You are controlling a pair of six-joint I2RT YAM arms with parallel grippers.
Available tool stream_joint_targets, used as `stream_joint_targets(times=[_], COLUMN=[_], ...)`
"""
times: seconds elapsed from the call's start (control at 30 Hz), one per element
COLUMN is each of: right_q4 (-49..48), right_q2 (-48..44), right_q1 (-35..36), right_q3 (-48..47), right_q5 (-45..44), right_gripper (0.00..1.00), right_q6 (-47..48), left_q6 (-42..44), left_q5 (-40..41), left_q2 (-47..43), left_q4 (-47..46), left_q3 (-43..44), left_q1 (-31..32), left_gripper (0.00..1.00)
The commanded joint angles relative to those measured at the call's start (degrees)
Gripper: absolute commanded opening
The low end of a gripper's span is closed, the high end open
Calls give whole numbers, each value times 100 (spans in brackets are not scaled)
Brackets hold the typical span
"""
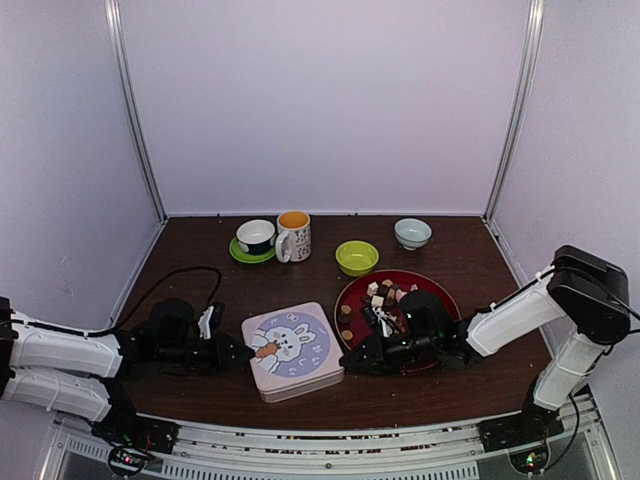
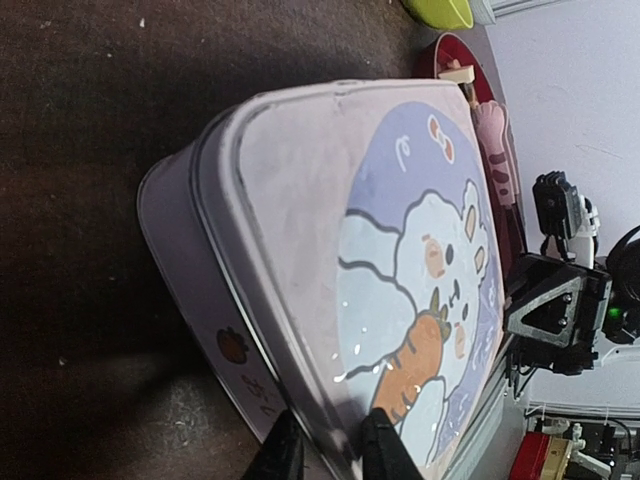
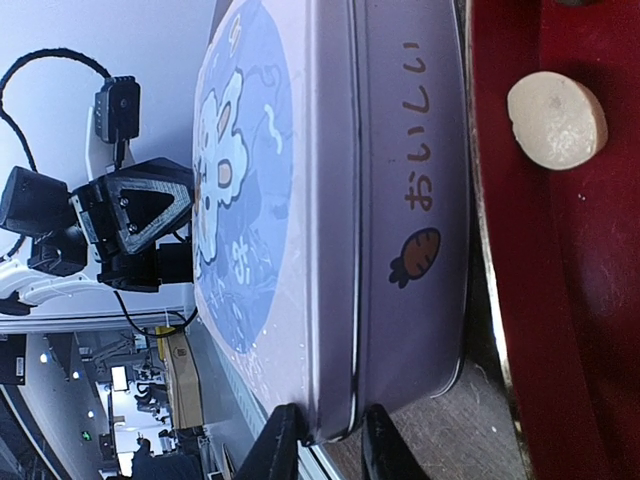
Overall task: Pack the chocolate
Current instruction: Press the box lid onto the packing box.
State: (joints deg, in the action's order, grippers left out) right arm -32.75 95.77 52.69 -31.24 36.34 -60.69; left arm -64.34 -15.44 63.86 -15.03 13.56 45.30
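I'm gripping the pale lilac square metal tin with a rabbit lid (image 1: 295, 350) from both sides.
The left pincer (image 2: 328, 452) is pinching the lid rim at the tin's left edge and the right pincer (image 3: 325, 450) at its right edge, both narrowed onto the metal, lower centre of the top view. The small brown, tan and cream chocolate pieces (image 1: 383, 292) are lying on the dark red round plate (image 1: 443, 290), just right of the tin.

The tin (image 1: 292, 350) crowds the red plate (image 1: 440, 292) — open table (image 1: 310, 285) between it and the cups (image 1: 293, 236).
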Motion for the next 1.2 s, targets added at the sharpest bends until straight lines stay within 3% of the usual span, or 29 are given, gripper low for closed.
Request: stream_joint_targets(times=[0.0, 0.23, 0.4, 0.57, 0.7, 0.87, 1.0, 1.17], right_q4=[393, 806, 804, 904, 1798, 2065, 2078, 2071], right_q2=[402, 45, -18, -201, -722, -1132, -908, -316], right_q1=[284, 888, 1174, 1241, 1033, 318, -205, -291], right_q3=[-42, -388, -483, -461, -562, -543, -866, -1600], right_q5=[-230, -263, -250, -316, -1053, -1492, -1452, -1342], right_gripper=[21, 23, 25, 33, 49, 55, 52, 46], right_q6=[164, 459, 418, 503, 955, 1180, 1254, 1372], left_q6=[421, 417, 608, 1084, 1330, 1672, 1786, 1871], left_q5=[-152, -191, -616, -798, -830, -780, -855, -1035], left_q2=[152, -153, -242, -180, -128, -344, -504, -254], left_q4=[387, 385, 219, 509, 638, 1203, 1242, 1186], left_q3=[101, -39, -119, 102, 318, 642, 744, 945], left_q1=[155, -162, -807, -1286, -1487, -1487, -1489, -1489], left_gripper=[20, 20, 20, 21, 22, 25, 32, 44])
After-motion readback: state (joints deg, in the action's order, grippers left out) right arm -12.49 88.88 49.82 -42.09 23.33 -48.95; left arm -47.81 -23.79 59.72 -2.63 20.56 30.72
